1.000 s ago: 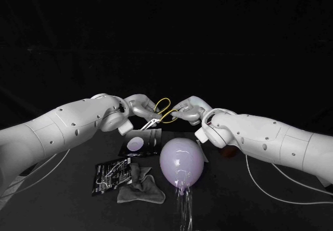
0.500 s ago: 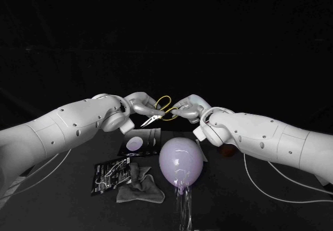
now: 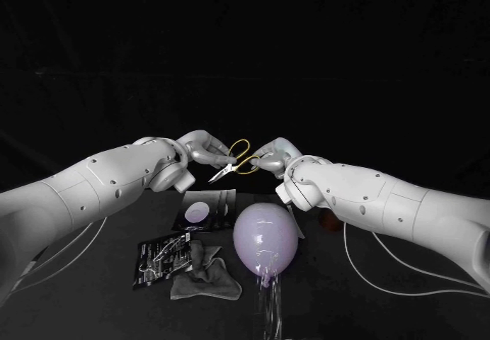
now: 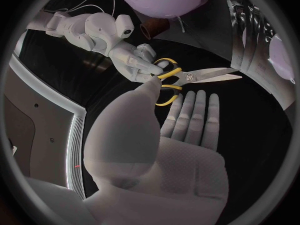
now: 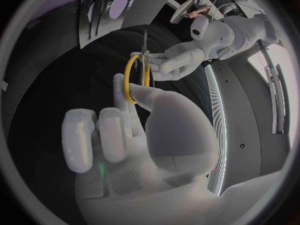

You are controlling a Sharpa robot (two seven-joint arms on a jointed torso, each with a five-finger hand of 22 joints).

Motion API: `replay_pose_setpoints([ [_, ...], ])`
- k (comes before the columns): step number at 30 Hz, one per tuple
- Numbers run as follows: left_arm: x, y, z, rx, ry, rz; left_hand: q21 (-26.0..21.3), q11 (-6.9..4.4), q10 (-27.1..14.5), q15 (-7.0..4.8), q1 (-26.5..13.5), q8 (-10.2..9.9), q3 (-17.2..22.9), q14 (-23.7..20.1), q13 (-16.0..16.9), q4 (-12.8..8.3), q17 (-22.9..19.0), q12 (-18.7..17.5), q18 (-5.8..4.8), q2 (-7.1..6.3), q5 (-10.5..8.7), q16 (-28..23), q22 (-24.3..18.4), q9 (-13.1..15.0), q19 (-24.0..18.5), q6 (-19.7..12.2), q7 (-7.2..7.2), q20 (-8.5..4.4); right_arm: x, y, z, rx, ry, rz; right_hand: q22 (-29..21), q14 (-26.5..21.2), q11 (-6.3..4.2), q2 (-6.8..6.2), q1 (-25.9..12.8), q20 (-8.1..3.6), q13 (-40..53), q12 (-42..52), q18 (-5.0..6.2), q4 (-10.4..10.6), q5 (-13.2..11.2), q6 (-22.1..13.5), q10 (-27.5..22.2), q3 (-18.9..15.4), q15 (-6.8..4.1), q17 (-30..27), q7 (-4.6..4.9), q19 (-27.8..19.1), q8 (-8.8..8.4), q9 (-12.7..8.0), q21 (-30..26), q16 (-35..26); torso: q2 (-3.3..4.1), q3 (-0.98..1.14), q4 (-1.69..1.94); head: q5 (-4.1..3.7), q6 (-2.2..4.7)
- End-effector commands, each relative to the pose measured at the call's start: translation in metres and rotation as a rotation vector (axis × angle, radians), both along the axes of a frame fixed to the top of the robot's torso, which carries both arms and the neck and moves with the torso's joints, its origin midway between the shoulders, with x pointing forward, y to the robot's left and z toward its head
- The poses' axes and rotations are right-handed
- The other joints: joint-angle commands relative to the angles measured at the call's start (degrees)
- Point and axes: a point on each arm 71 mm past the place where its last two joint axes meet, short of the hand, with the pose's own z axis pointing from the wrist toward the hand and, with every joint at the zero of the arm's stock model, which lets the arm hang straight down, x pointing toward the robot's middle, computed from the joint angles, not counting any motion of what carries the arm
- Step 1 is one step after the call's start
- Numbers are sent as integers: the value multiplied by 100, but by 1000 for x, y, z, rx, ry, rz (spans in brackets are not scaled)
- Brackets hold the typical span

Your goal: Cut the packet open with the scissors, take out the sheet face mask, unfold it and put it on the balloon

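Scissors with yellow handles and steel blades point(image 4: 201, 76), we see only right hand point(image 3: 272, 158) gripping them, tips aiming down toward dark flat packet with lilac oval point(image 3: 207, 212), nearer left hand.

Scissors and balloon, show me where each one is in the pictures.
scissors point(image 4: 199, 76), left wrist view, on the blades near the pivot.
balloon point(image 3: 265, 237), head view, on the middle of its body.

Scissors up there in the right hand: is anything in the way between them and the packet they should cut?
Nothing visible. The right hand holds the scissors in the air. The packet with the pale oval lies on the table below, beside the balloon, with open space between.
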Motion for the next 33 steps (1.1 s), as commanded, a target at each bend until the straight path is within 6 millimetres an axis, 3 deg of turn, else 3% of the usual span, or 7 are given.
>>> replay_pose_setpoints([
  [1, 5, 5, 7, -42, -70, 50, -111, 24, -133, 32, 152, -64, -380, -126, 3, 164, -67, 3, -138, 57, -7, -23, -54, -34, -58, -89, 425, 0, 4, -2, -2, -21, 7, -59, 1077, 312, -304, 56, -15, -43, 8, -24, -98, 6, 10, 12, 361, 35, -39, -4, -15, 212, 34, 204, -1, 6, 3, -4, 5, -14, 1],
  [3, 7, 10, 9, -63, -88, 78, -195, 66, -284, 73, 286, -116, -858, -264, 5, 421, -131, 7, -164, 106, -11, -20, -78, -71, -134, -195, 457, -2, 6, -2, -2, -24, 7, -66, 1082, 311, -305, 61, -30, -46, 14, -29, -100, -5, -6, 8, 366, 52, -41, -8, -16, 215, 39, 218, 2, 5, 1, -7, 6, -16, 2],
  [8, 14, 26, 12, -116, -117, 155, -453, 133, -555, 143, 349, -301, -1736, -796, 3, 511, -331, 2, -252, -4, 6, -47, -119, -259, -544, -710, 500, 2, 8, -6, -4, -30, 7, -78, 1080, 311, -306, 62, -49, -49, 22, -36, -99, -20, -34, 2, 370, 69, -42, -8, -16, 214, 45, 236, 0, 7, -5, -1, -6, -15, 0],
  [16, 18, 57, 13, -183, -125, 251, -426, 134, -484, 129, 297, -190, -1819, -578, 17, 507, -304, 49, -250, 105, 5, 14, -95, -170, -401, -454, 543, -3, 13, -24, -4, -34, 6, -130, 1093, 312, -308, 63, -77, -52, 35, -46, -103, -44, -88, -6, 377, 88, -45, -11, -18, 224, 55, 265, 11, 9, -8, 10, -3, -34, 3],
  [24, 13, 79, 12, -235, -120, 293, -362, 118, -385, 104, 347, -114, -1689, -344, 18, 498, -276, 70, -211, 202, 3, 65, -73, -133, -182, -291, 541, -6, 17, -64, -5, -2, 12, -230, 1095, 311, -311, 66, -83, -54, 41, -46, -104, -58, -97, -5, 386, 97, -46, -18, -22, 226, 62, 277, 12, 8, -10, 19, -13, -136, 22],
  [27, 8, 86, 12, -269, -120, 296, -166, 87, -271, 50, 378, -65, -1598, -137, 20, 494, -257, 95, -105, 255, -1, 171, -12, -132, 313, -203, 521, -17, 15, -82, -4, 11, 13, -259, 1093, 312, -312, 65, -85, -54, 43, -47, -103, -62, -98, -4, 388, 99, -47, -16, -23, 223, 64, 281, 9, 9, -19, 20, -21, -201, 21],
  [33, -5, 97, 12, -370, -113, 290, 187, -54, 84, -144, 461, 63, -1454, 516, 27, 471, -136, 187, 256, 421, 2, 545, 102, -119, 1059, 61, 399, -53, 5, -122, 5, 35, 8, -295, 1097, 312, -313, 63, -87, -55, 45, -48, -104, -70, -99, -4, 390, 103, -48, -14, -24, 227, 66, 286, 14, 11, -15, 22, -22, -339, 37],
])
